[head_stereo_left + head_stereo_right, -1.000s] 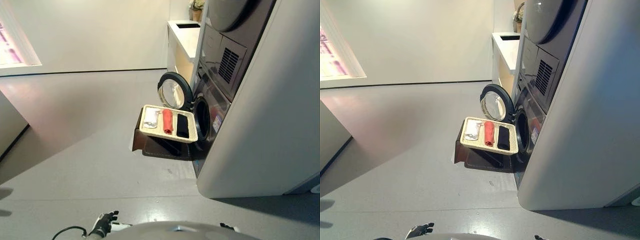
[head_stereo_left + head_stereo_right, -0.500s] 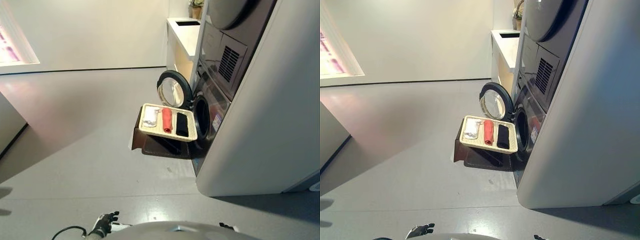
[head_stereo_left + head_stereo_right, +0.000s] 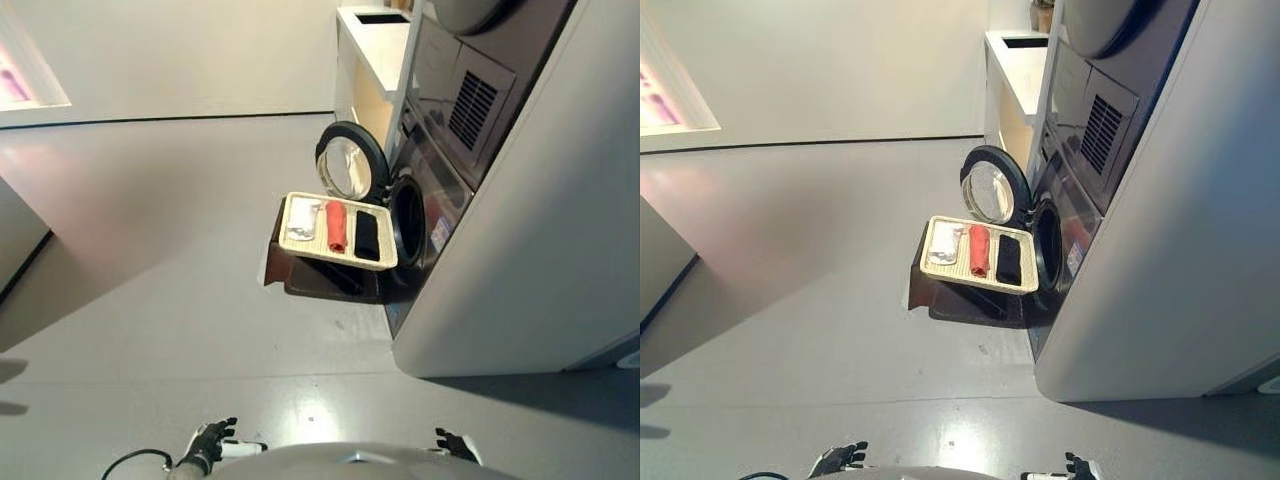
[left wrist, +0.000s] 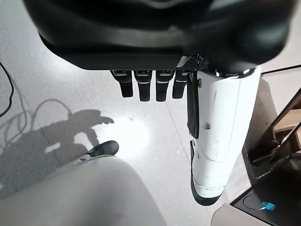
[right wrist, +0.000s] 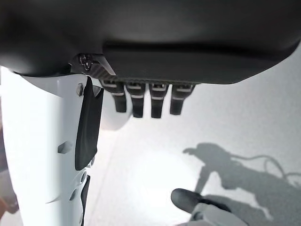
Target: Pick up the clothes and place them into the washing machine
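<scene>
Clothes: three folded pieces lie side by side in a shallow cream slatted tray, centre of the frame in the head views. A white folded cloth sits at the tray's left end, a red rolled cloth in the middle, a black folded cloth at the right end, nearest the drum. None is touched.

The tray rests on a dark brown stand on the grey floor, just in front of the dark front-loading washing machine. The machine's round glass door is swung open toward upper centre of the frame, and the dark drum opening shows just right of the tray. A white counter stands beyond, upper centre.

Hands: left hand at the bottom edge, lower left; right hand at the bottom edge, lower right. Both are well apart from the tray. Wrist views show each hand's fingers hanging straight and relaxed over bare floor, holding nothing.

Step, as I read it: approach phase, no grasp started, nothing loaded.

Next move calls for closing in on the tray, then reaching a hand down onto one cloth. The black one is closest to the drum. Door is already open, so no door work needed.
</scene>
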{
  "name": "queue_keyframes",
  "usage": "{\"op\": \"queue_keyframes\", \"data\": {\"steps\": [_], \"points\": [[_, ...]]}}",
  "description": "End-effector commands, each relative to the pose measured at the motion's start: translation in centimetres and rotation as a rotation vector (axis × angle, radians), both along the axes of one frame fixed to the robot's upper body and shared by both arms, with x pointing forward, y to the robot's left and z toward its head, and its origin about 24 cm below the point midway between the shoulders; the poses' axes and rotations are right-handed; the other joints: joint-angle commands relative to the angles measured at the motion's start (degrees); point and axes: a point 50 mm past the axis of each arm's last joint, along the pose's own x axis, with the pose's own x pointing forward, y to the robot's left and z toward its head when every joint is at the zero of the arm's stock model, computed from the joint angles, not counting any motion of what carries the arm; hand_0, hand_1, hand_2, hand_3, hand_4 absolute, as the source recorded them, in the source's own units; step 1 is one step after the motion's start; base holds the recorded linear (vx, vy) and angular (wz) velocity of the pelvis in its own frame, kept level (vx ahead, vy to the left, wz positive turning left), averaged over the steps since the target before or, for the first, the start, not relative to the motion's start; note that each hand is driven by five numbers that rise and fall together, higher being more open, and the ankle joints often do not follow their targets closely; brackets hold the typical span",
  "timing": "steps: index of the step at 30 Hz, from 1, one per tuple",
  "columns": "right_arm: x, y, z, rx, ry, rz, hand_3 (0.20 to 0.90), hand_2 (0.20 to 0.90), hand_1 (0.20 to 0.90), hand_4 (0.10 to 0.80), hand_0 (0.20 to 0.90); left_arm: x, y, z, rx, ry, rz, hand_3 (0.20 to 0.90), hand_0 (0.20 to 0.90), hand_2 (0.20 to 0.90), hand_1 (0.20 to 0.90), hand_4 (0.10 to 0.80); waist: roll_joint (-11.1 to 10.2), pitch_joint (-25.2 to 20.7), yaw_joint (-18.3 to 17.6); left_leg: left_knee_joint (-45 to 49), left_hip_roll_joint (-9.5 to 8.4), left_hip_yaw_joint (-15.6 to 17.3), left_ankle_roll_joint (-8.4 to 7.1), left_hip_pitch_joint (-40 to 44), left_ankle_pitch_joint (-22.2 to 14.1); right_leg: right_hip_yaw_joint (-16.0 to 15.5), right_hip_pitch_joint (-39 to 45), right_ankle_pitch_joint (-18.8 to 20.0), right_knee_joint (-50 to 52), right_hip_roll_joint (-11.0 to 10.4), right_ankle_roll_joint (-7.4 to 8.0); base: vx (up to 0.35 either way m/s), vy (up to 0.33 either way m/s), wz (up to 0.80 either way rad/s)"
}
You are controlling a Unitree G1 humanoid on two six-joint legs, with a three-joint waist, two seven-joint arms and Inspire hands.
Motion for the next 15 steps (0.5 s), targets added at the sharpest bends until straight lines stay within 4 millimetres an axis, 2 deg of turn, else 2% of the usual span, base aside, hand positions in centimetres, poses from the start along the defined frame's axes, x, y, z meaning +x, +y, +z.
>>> {"op": "queue_keyframes", "data": {"steps": [1, 3, 4, 6, 7, 8, 9, 11, 12, 14, 15], "points": [[2.3, -1.1, 0.6, -0.009, -0.089, -0.087, 0.900, 0.900, 0.900, 0.800, 0.900, 4.1, 0.2, 1.0, 0.008, -0.130, 0.017, 0.900, 0.900, 0.900, 0.900, 0.800, -1.0, 1.7, -0.1, 6.8, -2.36, -1.0, 0.91, 0.6, -7.7, 2.9, -7.2, 6.6, 17.9, -2.8, 2.23, 0.160, 0.129, 0.09], [1.9, -1.1, 0.6, -0.004, -0.085, -0.104, 0.900, 0.900, 0.900, 0.800, 0.900, 3.7, 0.8, 0.9, 0.031, -0.102, -0.001, 0.900, 0.900, 0.900, 0.900, 0.800, -0.3, 2.2, -0.9, 7.1, -2.07, -1.6, 1.12, 2.1, -8.6, 3.1, -10.5, 5.6, 21.3, -1.5, 1.45, 0.215, 0.096, 0.15], [1.5, -1.1, 0.5, -0.003, -0.076, -0.114, 0.900, 0.900, 0.900, 0.800, 0.900, 3.5, 1.0, 0.9, 0.044, -0.093, -0.012, 0.900, 0.900, 0.900, 0.900, 0.800, 0.0, 2.2, -1.5, 6.6, -2.02, -2.1, 1.00, 3.6, -9.2, 2.7, -12.1, 4.5, 20.6, -1.0, 0.92, 0.297, 0.055, 0.18], [0.8, -1.4, 0.5, -0.011, -0.059, -0.131, 0.900, 0.900, 0.900, 0.800, 0.900, 3.6, 1.1, 0.9, 0.053, -0.097, -0.010, 0.900, 0.900, 0.900, 0.900, 0.800, 0.0, 2.1, -2.6, 5.3, -2.41, -3.9, 0.48, 6.6, -9.9, 2.3, -14.8, 5.2, 15.7, -0.5, 0.67, 0.309, -0.003, 0.20], [0.7, -1.6, 0.5, -0.016, -0.055, -0.140, 0.900, 0.900, 0.900, 0.800, 0.900, 3.7, 1.0, 0.9, 0.051, -0.101, -0.007, 0.900, 0.900, 0.900, 0.900, 0.800, 0.1, 2.5, -3.1, 4.5, -2.25, -4.7, 0.09, 8.2, -10.3, 1.9, -14.8, 6.2, 13.6, -0.8, 0.98, 0.316, -0.068, 0.20], [0.5, -1.5, 0.4, -0.016, -0.046, -0.144, 0.900, 0.900, 0.900, 0.800, 0.900, 3.6, 0.9, 0.9, 0.052, -0.099, -0.004, 0.900, 0.900, 0.900, 0.900, 0.800, -0.6, 2.3, -3.8, 3.8, -2.89, -5.6, -0.35, 9.6, -10.6, 2.0, -16.6, 8.3, 7.8, -1.1, 1.48, 0.386, -0.086, 0.38], [0.3, -1.5, 0.4, -0.018, -0.037, -0.146, 0.900, 0.900, 0.900, 0.800, 0.900, 3.5, 0.7, 0.8, 0.049, -0.093, -0.003, 0.900, 0.900, 0.900, 0.900, 0.800, -0.2, 2.6, -4.8, 2.4, -2.22, -6.8, -0.85, 12.2, -11.1, 1.5, -17.9, 11.4, 1.5, -0.8, 2.06, 0.397, -0.094, 0.45], [0.0, -1.5, 0.3, -0.017, -0.028, -0.154, 0.900, 0.900, 0.900, 0.800, 0.900, 3.3, 0.8, 0.8, 0.055, -0.090, 0.010, 0.900, 0.900, 0.900, 0.900, 0.800, -0.4, 2.7, -6.0, 0.7, -1.71, -8.0, -1.78, 14.8, -11.4, 1.3, -20.1, 14.9, -4.2, -1.1, 3.11, 0.423, -0.103, 0.44], [-0.3, -1.5, 0.3, -0.020, -0.015, -0.156, 0.900, 0.900, 0.900, 0.800, 0.900, 3.2, 0.4, 0.7, 0.051, -0.085, 0.017, 0.900, 0.900, 0.900, 0.900, 0.800, 0.1, 2.7, -7.0, -0.2, -0.54, -9.3, -2.63, 17.3, -11.8, 0.4, -21.9, 17.3, -7.5, -0.6, 3.65, 0.484, -0.142, 0.39], [-0.9, -1.6, 0.2, -0.018, -0.005, -0.168, 0.900, 0.900, 0.900, 0.800, 0.900, 3.1, -0.2, 0.5, 0.038, -0.085, 0.014, 0.900, 0.900, 0.900, 0.900, 0.800, 0.2, 1.8, -8.2, -0.2, 0.45, -10.7, -3.19, 19.0, -12.1, 3.0, -21.8, 17.8, -6.2, 0.4, 2.84, 0.354, -0.135, 0.40], [-0.9, -1.6, 0.2, -0.019, -0.005, -0.168, 0.900, 0.900, 0.900, 0.800, 0.900, 3.1, -0.2, 0.5, 0.037, -0.084, 0.014, 0.900, 0.900, 0.900, 0.900, 0.800, 0.4, 1.9, -8.2, -0.2, 0.57, -10.7, -3.21, 19.1, -12.2, 2.9, -21.7, 17.7, -6.2, 0.5, 2.81, 0.249, -0.137, 0.52]]}}
